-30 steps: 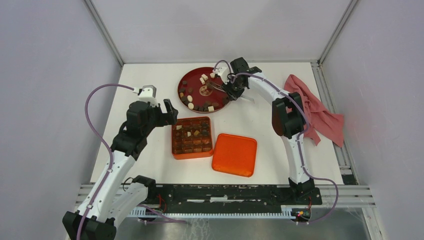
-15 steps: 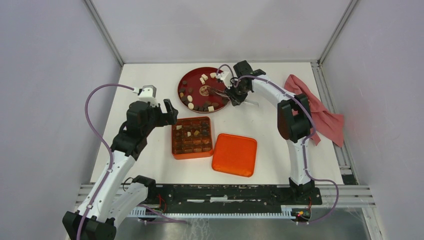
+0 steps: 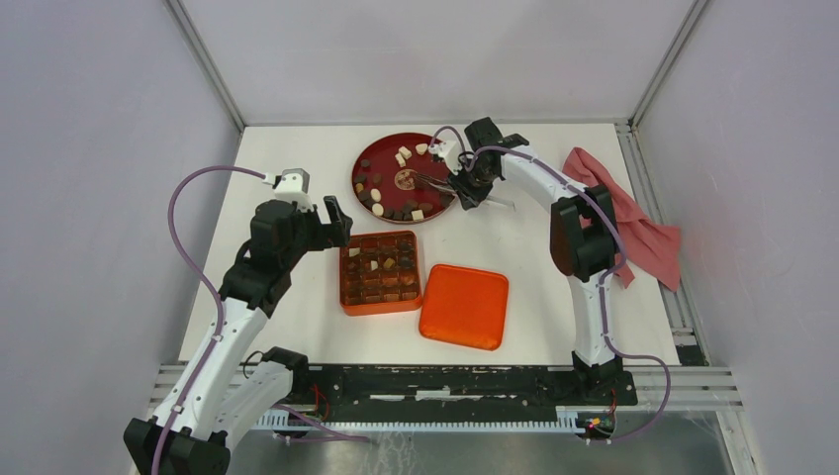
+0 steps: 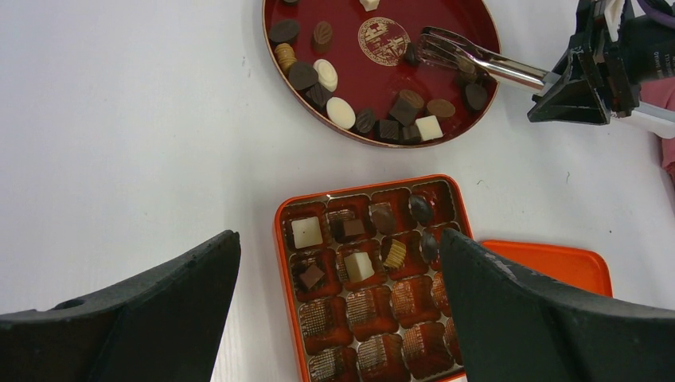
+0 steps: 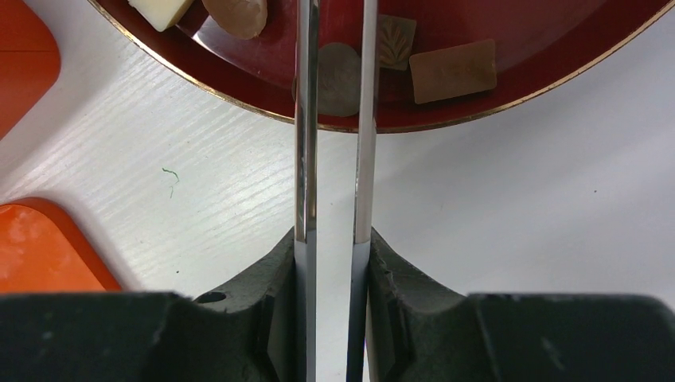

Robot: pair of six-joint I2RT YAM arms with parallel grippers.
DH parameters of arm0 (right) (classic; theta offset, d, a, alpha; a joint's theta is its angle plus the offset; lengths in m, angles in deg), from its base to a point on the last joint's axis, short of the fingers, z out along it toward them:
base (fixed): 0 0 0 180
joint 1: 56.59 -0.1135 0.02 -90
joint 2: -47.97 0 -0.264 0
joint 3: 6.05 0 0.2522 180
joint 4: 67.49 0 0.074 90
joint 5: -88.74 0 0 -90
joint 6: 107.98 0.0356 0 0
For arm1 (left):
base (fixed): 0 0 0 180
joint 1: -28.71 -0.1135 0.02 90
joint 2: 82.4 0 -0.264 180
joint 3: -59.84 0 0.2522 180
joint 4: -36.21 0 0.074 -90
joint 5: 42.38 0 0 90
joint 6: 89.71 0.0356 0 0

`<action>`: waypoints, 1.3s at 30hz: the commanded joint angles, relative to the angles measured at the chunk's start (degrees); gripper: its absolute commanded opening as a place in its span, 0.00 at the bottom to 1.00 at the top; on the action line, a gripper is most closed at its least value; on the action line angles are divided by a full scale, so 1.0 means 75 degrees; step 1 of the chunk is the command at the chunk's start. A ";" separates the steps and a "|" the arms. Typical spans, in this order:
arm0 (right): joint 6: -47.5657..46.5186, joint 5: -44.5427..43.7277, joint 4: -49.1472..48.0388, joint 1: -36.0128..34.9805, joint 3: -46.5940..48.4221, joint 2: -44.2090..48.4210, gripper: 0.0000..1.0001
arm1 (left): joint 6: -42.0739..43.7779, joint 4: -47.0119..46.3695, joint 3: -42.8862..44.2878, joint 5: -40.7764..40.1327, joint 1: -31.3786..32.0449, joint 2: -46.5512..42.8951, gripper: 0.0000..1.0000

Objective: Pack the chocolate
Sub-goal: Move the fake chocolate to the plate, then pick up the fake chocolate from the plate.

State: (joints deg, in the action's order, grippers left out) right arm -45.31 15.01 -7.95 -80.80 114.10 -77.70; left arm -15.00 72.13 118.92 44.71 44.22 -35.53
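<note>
Top external looks down on the whole table (image 3: 297,148) from behind. Left wrist looks down nearer, right wrist closest. All share the red plate (image 3: 384,148).

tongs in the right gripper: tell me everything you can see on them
The tongs are shiny metal: two slim arms ending in slotted, fork-like tips. The right gripper clamps both arms around the middle, a narrow gap between them. They reach over the red plate's rim, tips among dark chocolates near its centre emblem. Whether the tips hold a piece is unclear.
</note>
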 commanded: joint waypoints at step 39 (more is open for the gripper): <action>-0.0022 -0.0183 0.0194 -0.0102 0.1390 -0.0856 0.40 | 0.0163 -0.0223 0.0239 -0.0048 0.0007 -0.0057 0.99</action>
State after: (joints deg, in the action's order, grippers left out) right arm -45.29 14.51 -5.57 -81.15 121.08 -83.49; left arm -15.00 72.13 118.92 44.71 44.22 -35.53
